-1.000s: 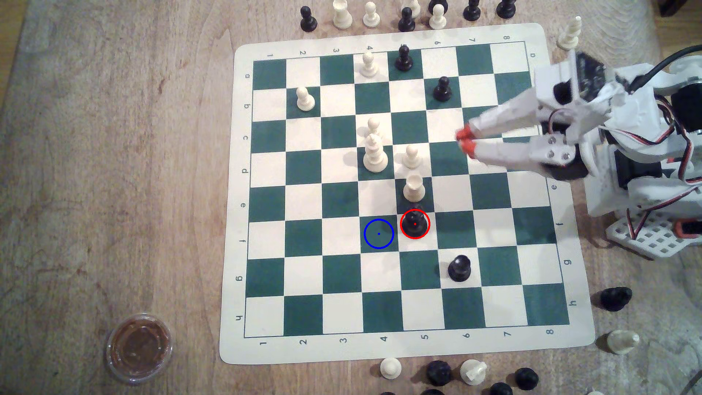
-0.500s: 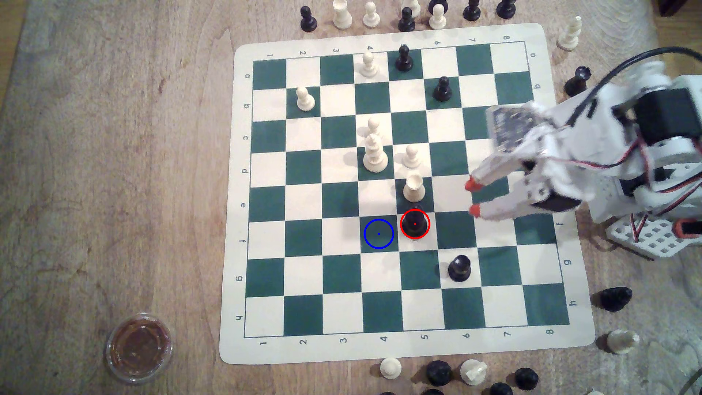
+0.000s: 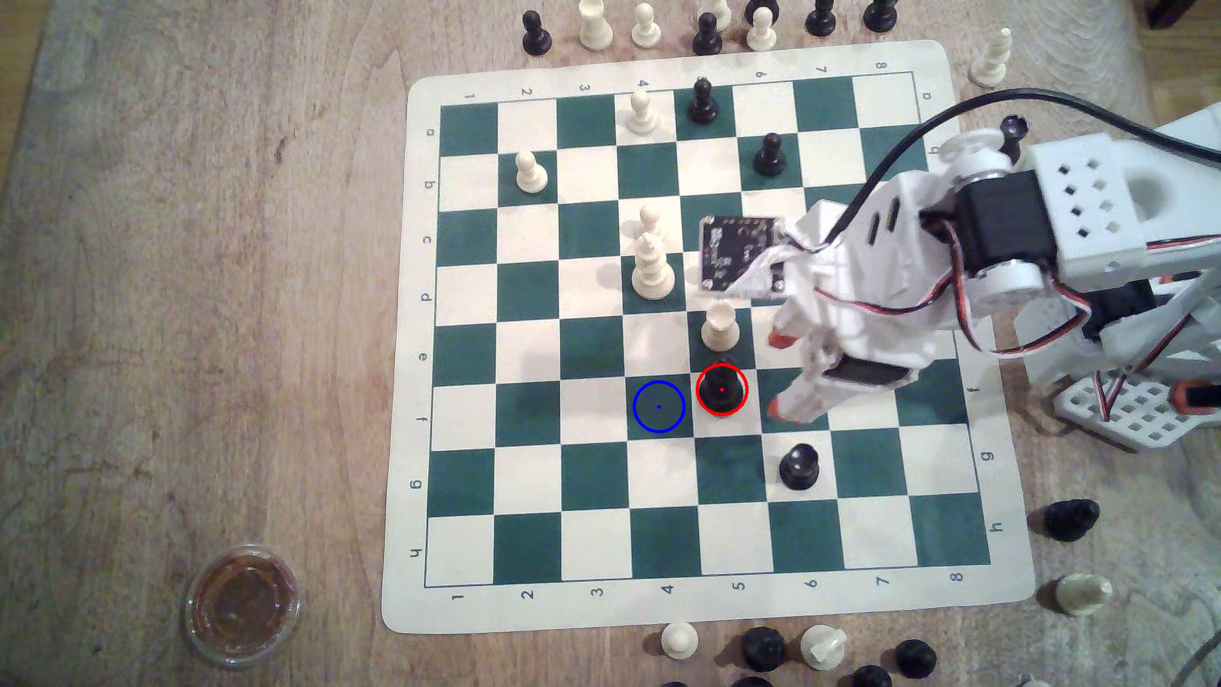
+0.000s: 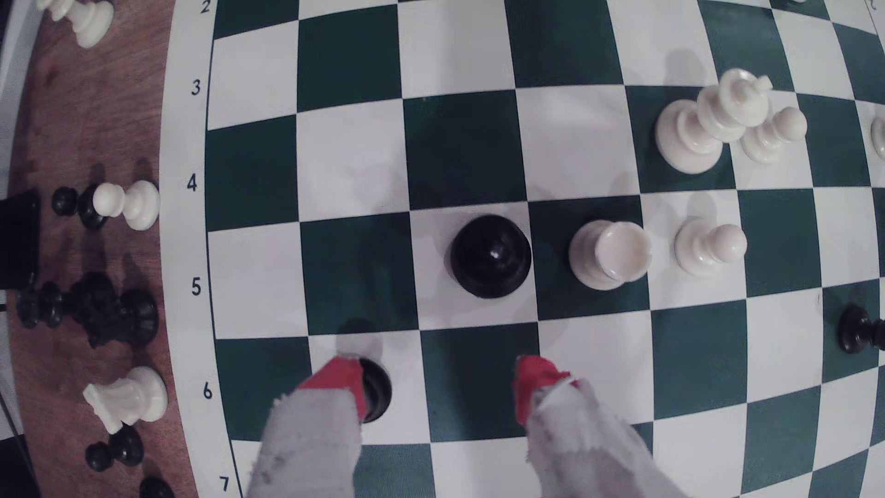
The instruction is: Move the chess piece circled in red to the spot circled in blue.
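Exterior view: chess piece [image 3: 721,388] just left of the empty, spread-fingered hand [image 3: 778,375], apart.

A hobby tabletop – worn wooden table [image 3: 198,264], roll-up chess mat [image 3: 661,611], plastic sauce cup [image 3: 242,604]

We see a worn wooden worktop [image 3: 198,264] carrying a cream and dark green chess mat [image 3: 423,608], which lies flat with numbered and lettered borders. Directly on the wood, spare black and white pieces [image 3: 644,26] stand along the mat's far edge, and more [image 3: 763,647] sit along its near edge. A small clear lidded cup [image 3: 241,604] of brown contents rests near the exterior view's lower left corner.
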`<state>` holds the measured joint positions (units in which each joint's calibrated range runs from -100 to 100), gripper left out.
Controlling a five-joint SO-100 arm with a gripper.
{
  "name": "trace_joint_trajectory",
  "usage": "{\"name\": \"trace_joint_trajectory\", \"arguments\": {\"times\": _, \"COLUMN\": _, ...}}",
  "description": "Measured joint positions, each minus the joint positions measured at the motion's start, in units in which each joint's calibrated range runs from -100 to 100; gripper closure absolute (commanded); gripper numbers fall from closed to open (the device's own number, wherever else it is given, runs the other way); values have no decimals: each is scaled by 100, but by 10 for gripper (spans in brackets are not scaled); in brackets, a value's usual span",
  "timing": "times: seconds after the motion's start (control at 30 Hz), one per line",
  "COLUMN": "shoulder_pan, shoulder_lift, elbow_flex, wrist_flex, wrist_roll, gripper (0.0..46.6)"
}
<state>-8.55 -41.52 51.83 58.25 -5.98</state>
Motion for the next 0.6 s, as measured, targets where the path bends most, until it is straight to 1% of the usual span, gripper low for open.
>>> {"name": "trace_joint_trajectory", "arguments": {"times": 0.17, "shoulder_pan": 118, "shoulder_lift": 528, "elbow_flex": -307, "wrist_flex": 0, "wrist_roll": -15, "gripper": 283}}
{"name": "trace_joint_trajectory", "arguments": {"times": 0.27, "shoulder_pan": 236, "shoulder_lift": 829, "elbow_flex": -578, "wrist_flex": 191, "wrist_roll": 29, "gripper": 282}}
{"name": "trace_joint_trajectory", "arguments": {"times": 0.6, "shoulder_pan": 251, "shoulder_lift": 1676, "elbow_flex": -976, "wrist_flex": 239, "wrist_roll": 39, "gripper": 273}}
